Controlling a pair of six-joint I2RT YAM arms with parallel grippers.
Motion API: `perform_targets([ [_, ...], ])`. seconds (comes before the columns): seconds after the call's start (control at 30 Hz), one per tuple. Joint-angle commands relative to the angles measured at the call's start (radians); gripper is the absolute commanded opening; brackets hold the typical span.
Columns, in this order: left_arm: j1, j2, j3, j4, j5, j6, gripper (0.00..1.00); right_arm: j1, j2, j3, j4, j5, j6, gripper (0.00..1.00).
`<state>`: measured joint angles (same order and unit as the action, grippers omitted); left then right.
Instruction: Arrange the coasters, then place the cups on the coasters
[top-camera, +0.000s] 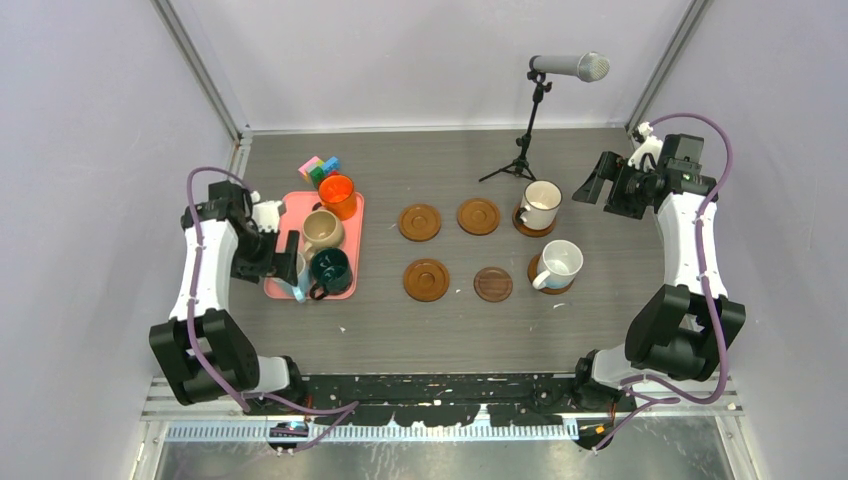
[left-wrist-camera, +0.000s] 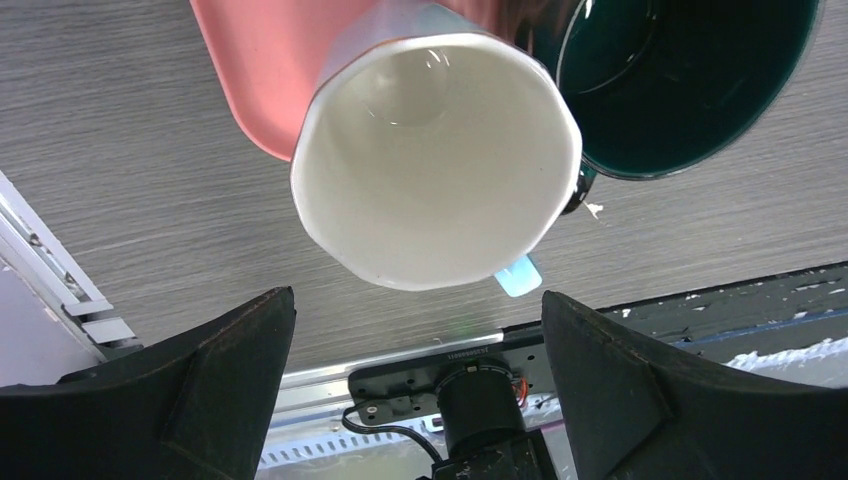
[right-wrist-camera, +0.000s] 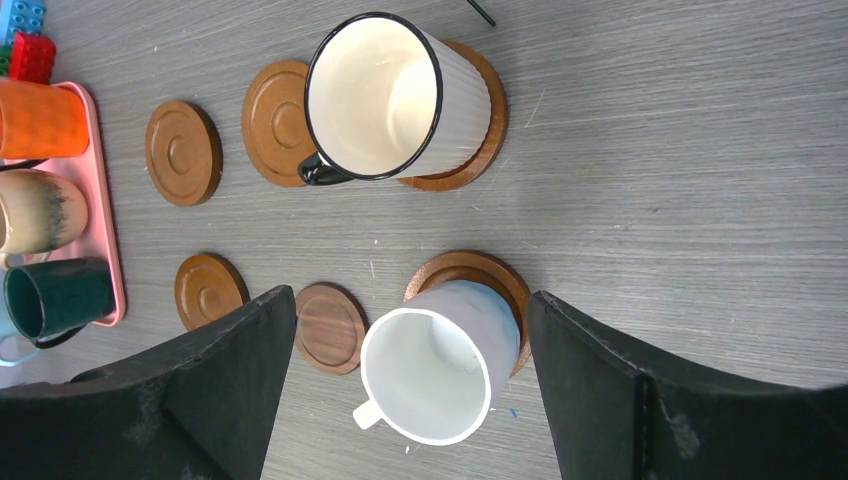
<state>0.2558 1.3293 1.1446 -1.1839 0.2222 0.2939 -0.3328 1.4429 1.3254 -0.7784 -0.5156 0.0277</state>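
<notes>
Left end effector (left-wrist-camera: 415, 300) apart over light blue cup (left-wrist-camera: 437, 160) at 7 o'clock corner of pink tray (left-wrist-camera: 250, 70). Right end effector (right-wrist-camera: 410, 297) apart, empty, 2 o'clock of table (top-camera: 600, 320). Six coasters (top-camera: 420, 222) gridded; cream cup (top-camera: 541, 203), white cup (top-camera: 560, 263) on the 3 o'clock pair. Orange cup (top-camera: 338, 195), beige cup (top-camera: 322, 230), green cup (top-camera: 331, 268) on tray.

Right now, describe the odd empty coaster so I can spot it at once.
Right of the pink tray, the coasters lie in two rows of three. Take the near row's middle one, the dark coaster, just left of the near mug. It alone is dark brown; the other empty ones are lighter.
</notes>
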Motion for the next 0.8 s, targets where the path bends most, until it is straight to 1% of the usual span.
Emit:
perform_targets([
  [0.0, -0.030, 0.015, -0.007, 0.045, -0.059, -0.031, 0.95, 0.006, 0.002, 0.005, 0.025, -0.008, -0.008, 0.89],
  [0.1, -0.036, 0.020, -0.015, 0.068, -0.066, -0.037, 0.92, 0.006, 0.001, 0.007, 0.024, -0.008, -0.009, 0.89],
  [0.2, -0.036, 0.025, -0.022, 0.083, -0.046, -0.036, 0.85, 0.006, 0.001, 0.009, 0.022, -0.008, -0.010, 0.89],
  [0.23, -0.035, 0.026, -0.023, 0.086, -0.041, -0.035, 0.84, 0.006, 0.002, 0.009, 0.021, -0.007, -0.009, 0.89],
  [0.53, -0.035, 0.019, -0.064, 0.145, -0.052, -0.030, 0.83, 0.005, 0.006, 0.010, 0.017, -0.007, -0.011, 0.89],
  [0.77, -0.033, -0.006, -0.112, 0.195, -0.049, 0.012, 0.81, 0.005, 0.007, 0.008, 0.016, -0.008, -0.012, 0.89],
])
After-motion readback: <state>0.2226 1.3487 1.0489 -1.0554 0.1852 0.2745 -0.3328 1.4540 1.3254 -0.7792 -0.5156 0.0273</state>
